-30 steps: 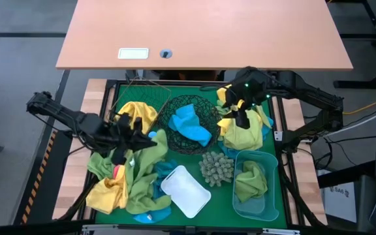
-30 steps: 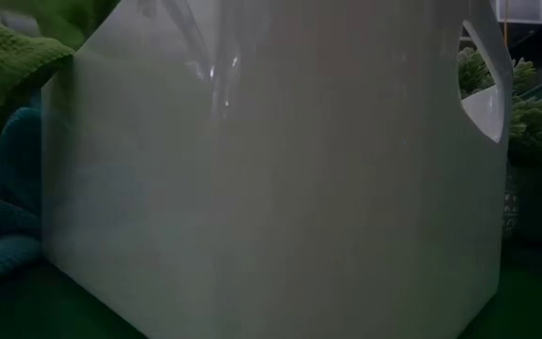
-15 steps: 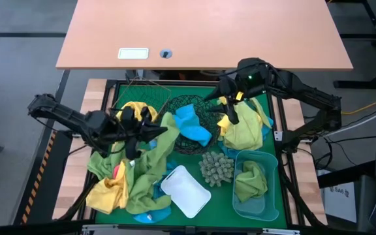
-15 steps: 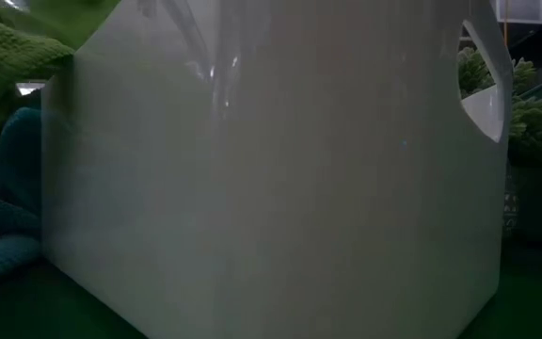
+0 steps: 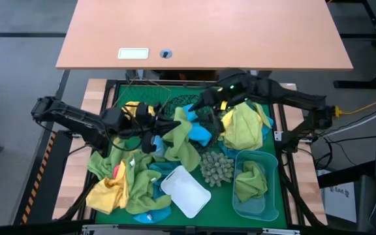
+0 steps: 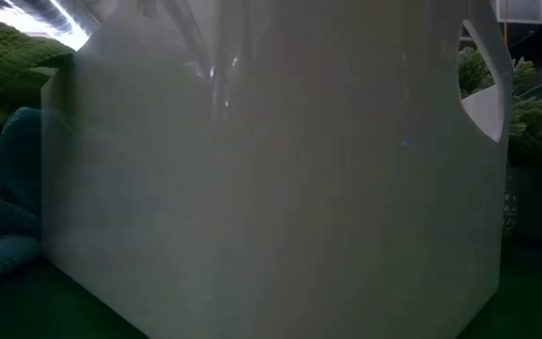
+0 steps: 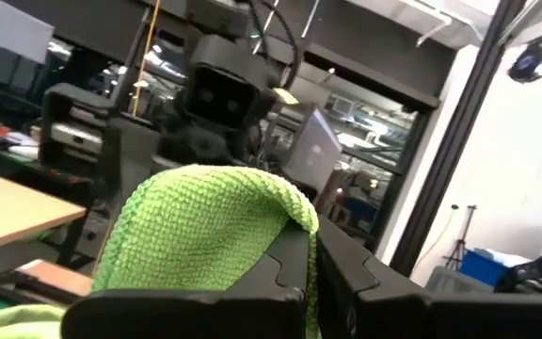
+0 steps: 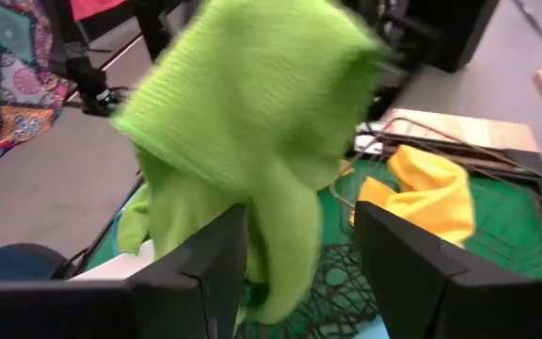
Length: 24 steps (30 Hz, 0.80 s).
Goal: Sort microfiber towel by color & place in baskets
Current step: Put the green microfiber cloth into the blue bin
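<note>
My left gripper [image 5: 162, 129] is shut on a lime green towel [image 5: 183, 142] over the near rim of the black wire bowl [image 5: 175, 108], which holds a blue towel [image 5: 198, 130]. My right gripper [image 5: 205, 112] is open just beyond the green towel [image 8: 252, 122], both fingers still to the right of its hanging part. Yellow towels [image 5: 243, 127] lie heaped at the far right. Another green towel [image 5: 250, 179] lies in the translucent blue tub [image 5: 269, 199]. A heap of yellow, green and blue towels [image 5: 126, 186] covers the near left. My left gripper pinches a bunched fold of the lime green towel [image 7: 294, 212] between its two fingers, coming from the table's left and slanting a little upward. The cloth humps over the fingertips [image 7: 346, 268] and hangs slack below them. My right gripper is not yet around the towel; whether it touches, I cannot tell.
The white tub [image 5: 185, 191] stands at the near middle and fills the low view [image 6: 271, 188]. A spiky grey-green ball [image 5: 216, 168] sits between it and the blue tub. A wooden desk [image 5: 201, 32] lies beyond the green mat.
My left gripper has gone toward the table's right and tipped upward, drawing the lime green towel off the left heap to the black bowl. My right gripper has left the yellow heap and gone toward the table's left, up to the green towel, staying open.
</note>
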Tool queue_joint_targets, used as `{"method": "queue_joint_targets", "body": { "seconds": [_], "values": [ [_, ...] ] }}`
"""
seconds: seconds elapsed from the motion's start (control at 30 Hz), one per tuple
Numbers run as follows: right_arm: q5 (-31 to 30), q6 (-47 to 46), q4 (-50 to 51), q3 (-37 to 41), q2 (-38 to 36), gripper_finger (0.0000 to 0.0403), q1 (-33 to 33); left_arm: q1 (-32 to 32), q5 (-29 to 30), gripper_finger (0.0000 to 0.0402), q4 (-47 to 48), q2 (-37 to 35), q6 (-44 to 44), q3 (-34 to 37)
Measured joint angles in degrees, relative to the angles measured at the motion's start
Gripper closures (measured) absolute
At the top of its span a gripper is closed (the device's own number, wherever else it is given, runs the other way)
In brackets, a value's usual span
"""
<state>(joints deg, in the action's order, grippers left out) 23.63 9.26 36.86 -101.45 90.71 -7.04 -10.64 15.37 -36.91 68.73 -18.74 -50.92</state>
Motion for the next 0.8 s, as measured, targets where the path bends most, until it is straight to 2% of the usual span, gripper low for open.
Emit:
{"method": "queue_joint_targets", "body": {
  "seconds": [0.27,0.67,0.8],
  "values": [
    [0.0,6.1,-1.4,0.0,3.3,0.0206,3.9,1.0,-0.1,0.0401,0.3,0.0,1.0,0.0],
    [-1.2,6.3,-4.8,0.0,5.4,0.0206,7.6,1.0,-0.1,0.0401,0.8,0.0,2.9,0.0],
    [-3.1,6.3,-5.3,0.0,6.3,0.0237,7.8,1.0,-0.1,0.0401,1.4,0.0,2.9,0.0]
  ]
}}
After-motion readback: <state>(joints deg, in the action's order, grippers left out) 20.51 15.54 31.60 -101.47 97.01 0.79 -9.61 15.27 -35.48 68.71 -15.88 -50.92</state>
